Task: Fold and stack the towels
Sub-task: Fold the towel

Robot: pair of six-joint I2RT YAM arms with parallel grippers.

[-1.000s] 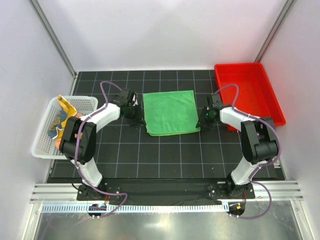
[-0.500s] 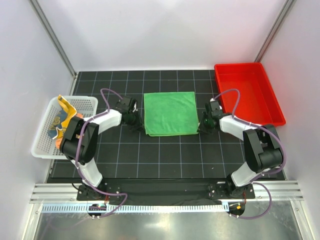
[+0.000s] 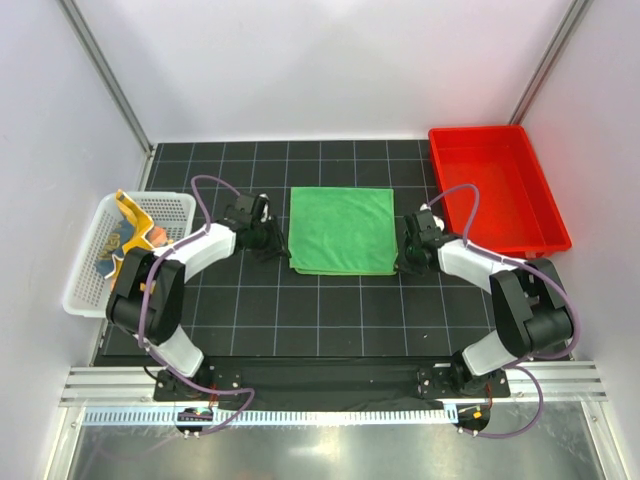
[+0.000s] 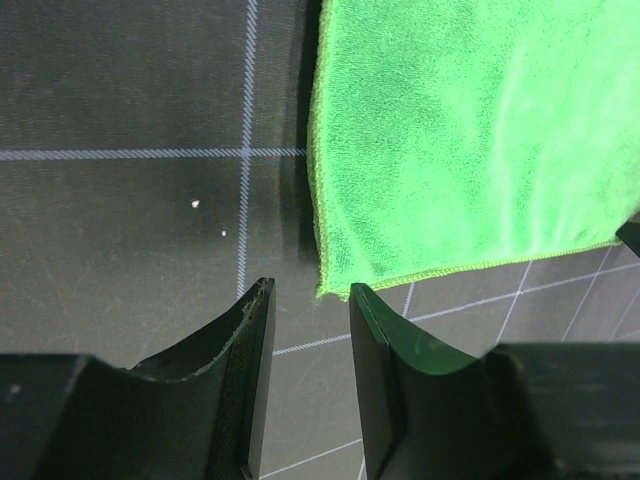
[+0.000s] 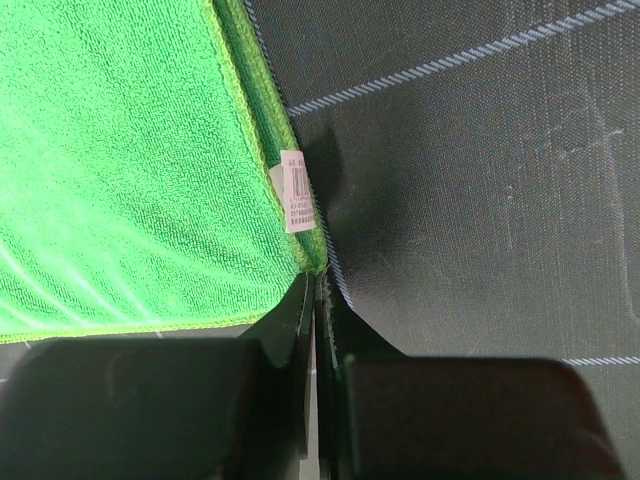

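Observation:
The green towel [image 3: 340, 230] lies flat on the black mat, in the middle. In the left wrist view my left gripper [image 4: 310, 290] is open, and the towel's near-left corner [image 4: 335, 285] lies just beyond the fingertips, not between them. In the top view the left gripper [image 3: 270, 240] sits at the towel's left edge. My right gripper [image 3: 408, 252] is at the near-right corner. In the right wrist view the right gripper [image 5: 315, 280] is shut, pinching that corner of the towel [image 5: 120, 160] below its white label [image 5: 297, 205]. The yellow-orange towel [image 3: 132, 216] and a pale patterned one [image 3: 108, 252] lie in the basket.
A white mesh basket [image 3: 85, 295] stands at the left edge of the mat. A red tray [image 3: 560, 215] stands at the back right. Grey walls close in the back and sides.
The green towel has been squared up and shifted slightly right and nearer. Both grippers moved nearer along its side edges. The left gripper's jaws now stand open off the corner.

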